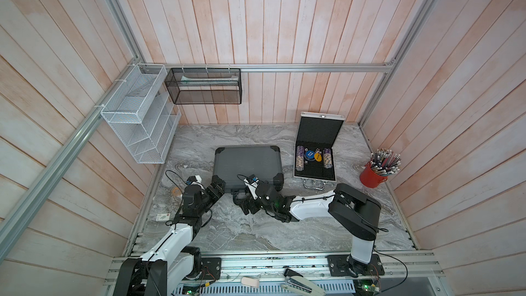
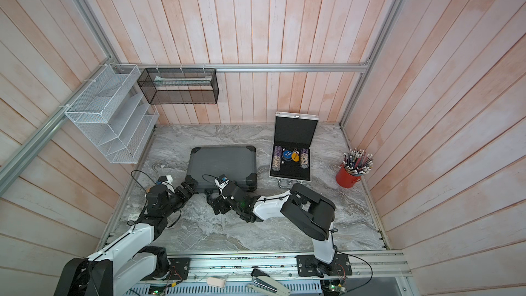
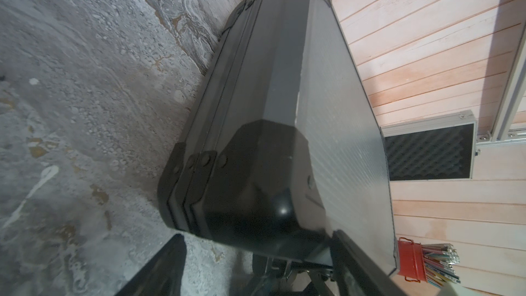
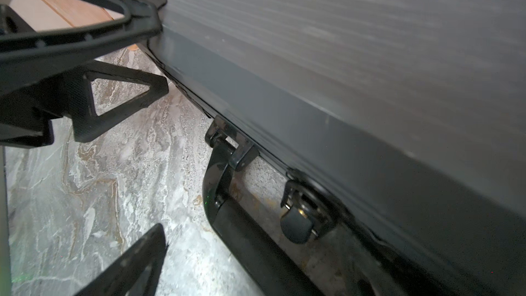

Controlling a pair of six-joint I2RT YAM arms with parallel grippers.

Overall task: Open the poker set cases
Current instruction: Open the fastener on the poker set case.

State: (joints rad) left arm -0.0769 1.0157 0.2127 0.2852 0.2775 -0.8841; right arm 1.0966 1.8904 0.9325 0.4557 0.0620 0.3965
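Your dark grey case (image 1: 247, 162) lay flat in the middle of the marble table (image 1: 256, 234), lid down on its base, handle (image 4: 250, 246) turned toward the arms. You had the left gripper (image 1: 218, 186) at the case's near left corner with its jaws spread wide. The left wrist view showed the black corner cap (image 3: 256, 180) between them, one finger (image 3: 165, 266) low by the table and the other up over the ribbed lid. From the right wrist view the upper finger's tip seemed to touch the lid's front edge, though I could not tell whether it pressed.

Your right gripper (image 1: 243, 203) hung low in front of the case at the handle, jaws also standing wide apart and holding nothing. One of its fingers (image 4: 136, 257) showed over the table just beside the handle, and a latch (image 4: 299, 217) sat on the case's front just past it.

The silver case (image 1: 314, 166) stood well apart to the right, near the back wall, already open: lid (image 1: 320, 130) raised with black foam facing the arms, chips (image 1: 299, 160) lying in the base. A red pot of pencils (image 1: 370, 176) stood by the right wall.
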